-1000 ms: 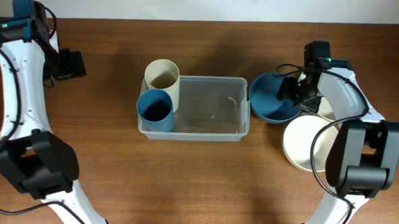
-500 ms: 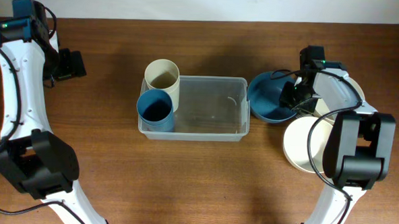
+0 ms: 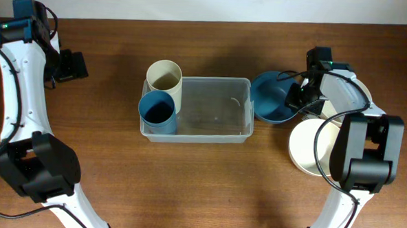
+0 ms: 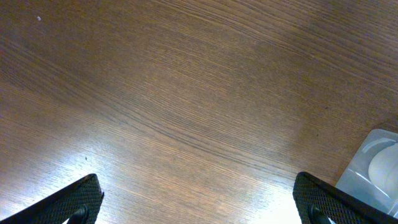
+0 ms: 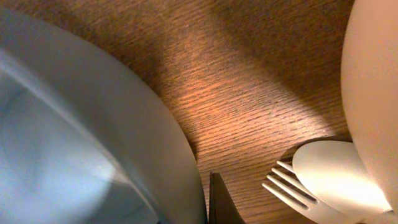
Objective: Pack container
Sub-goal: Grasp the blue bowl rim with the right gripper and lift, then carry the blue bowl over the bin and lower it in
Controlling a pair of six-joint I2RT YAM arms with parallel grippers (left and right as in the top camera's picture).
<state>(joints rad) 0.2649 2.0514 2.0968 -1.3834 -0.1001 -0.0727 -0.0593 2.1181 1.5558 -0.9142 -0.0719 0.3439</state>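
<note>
The wooden counter (image 3: 186,185) carries the clear container (image 3: 215,79) at its centre, with the blue bowl (image 3: 271,103) just beside its right end. The right end effector (image 3: 298,99) is clamped on that bowl's right rim; one finger (image 5: 217,202) shows outside the wall. The left end effector (image 4: 199,202) hangs spread wide and empty at the far left.

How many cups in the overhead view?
2. Cream cup at the clear container's far-left corner; blue cup just in front, at its near-left corner. Right arm may hide others.
</note>
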